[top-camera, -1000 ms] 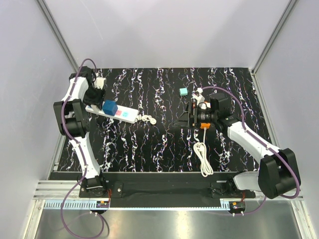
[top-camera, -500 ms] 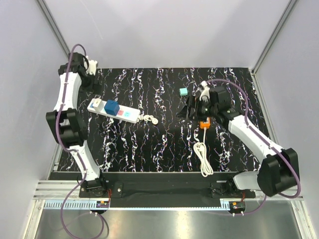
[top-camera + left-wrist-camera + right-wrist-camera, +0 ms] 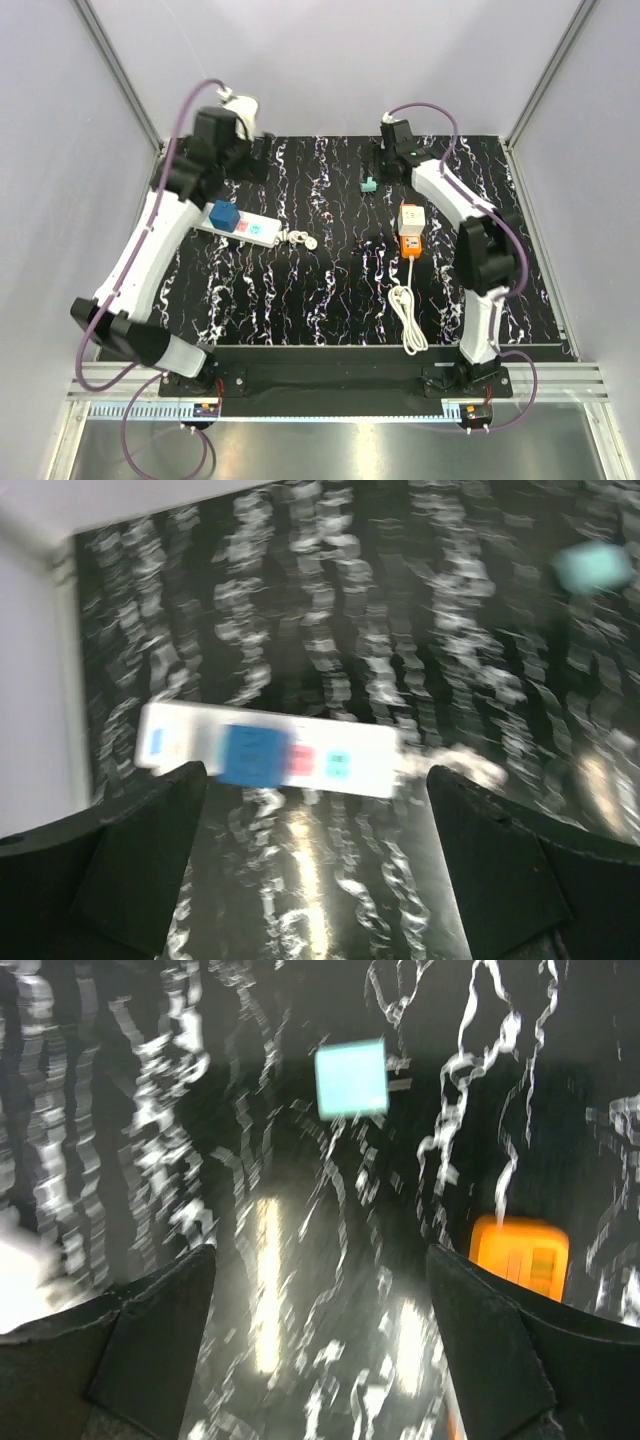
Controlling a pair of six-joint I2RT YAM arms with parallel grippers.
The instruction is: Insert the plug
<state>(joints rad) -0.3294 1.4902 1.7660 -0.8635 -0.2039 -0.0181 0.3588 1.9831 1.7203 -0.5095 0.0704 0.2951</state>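
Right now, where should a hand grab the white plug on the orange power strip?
Probably come from straight above and close on the left and right faces of the plug: it is a boxy block atop the orange power strip, both those sides unobstructed.

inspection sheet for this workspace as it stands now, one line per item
surface: black marbled mat, nothing spilled seen
job's things: plug sits on the far end of the orange power strip, held by neither gripper
clutter: teal cube; white strip carrying a blue block
grippers: left gripper open, empty; right gripper open, empty
cables: white cord trailing from the orange power strip toward the arms; purple arm cables
surroundings: grey walls, nothing else seen
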